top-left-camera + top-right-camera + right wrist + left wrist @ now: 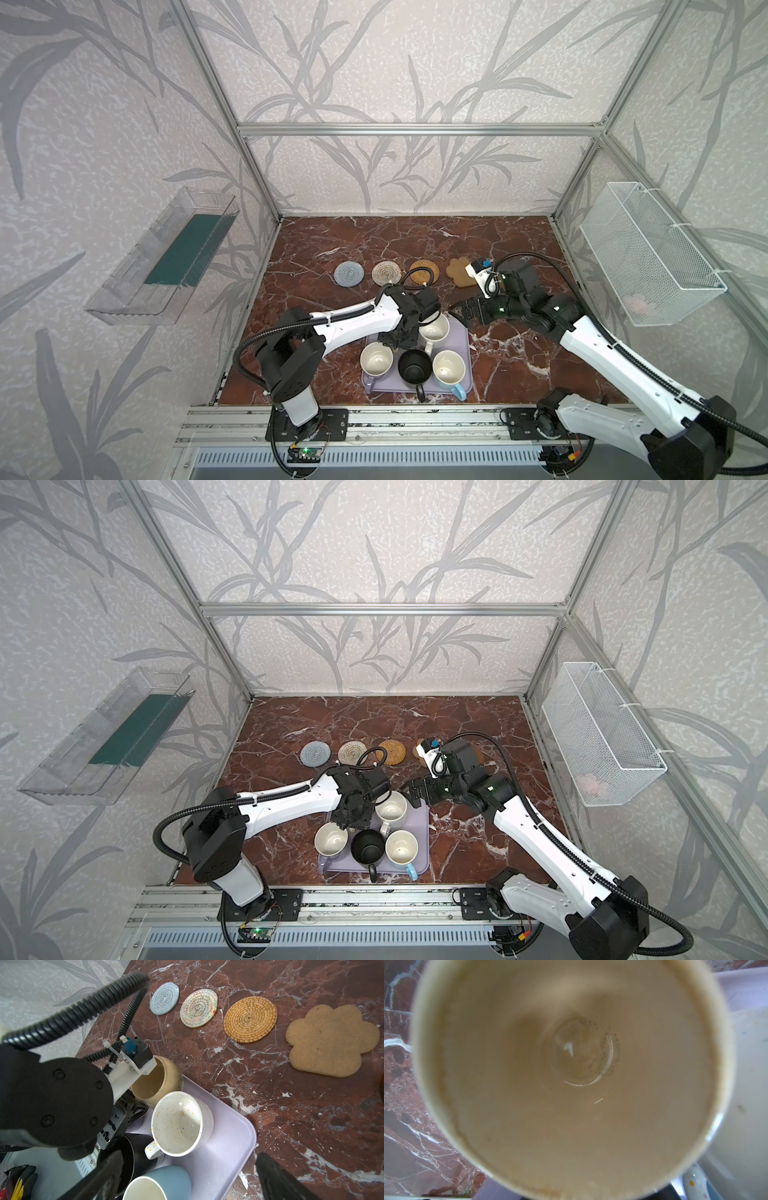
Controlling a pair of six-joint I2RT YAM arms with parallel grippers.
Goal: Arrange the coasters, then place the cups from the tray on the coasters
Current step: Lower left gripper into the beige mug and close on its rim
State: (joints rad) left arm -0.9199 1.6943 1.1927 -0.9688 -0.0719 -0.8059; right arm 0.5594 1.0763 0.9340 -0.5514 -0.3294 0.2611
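Four coasters lie in a row at the back: grey-blue (349, 273), cream (387, 273), golden rattan (424, 272) and tan paw (332, 1041). The lavender tray (465, 357) holds the speckled cup (434, 330), lavender cup (376, 359), black cup (414, 365) and light blue cup (449, 369). The beige-yellow cup (153, 1082) stands at the tray's far left corner under my left gripper (395, 340). Its inside (571, 1095) fills the left wrist view, and the fingers are hidden. My right gripper (187, 1184) hangs open over the tray's right side.
A brown rounded edge (483, 755) shows behind my right arm, past the paw mat. A clear shelf (166, 257) hangs on the left wall and a white wire basket (648, 253) on the right wall. The two arms sit close together above the tray.
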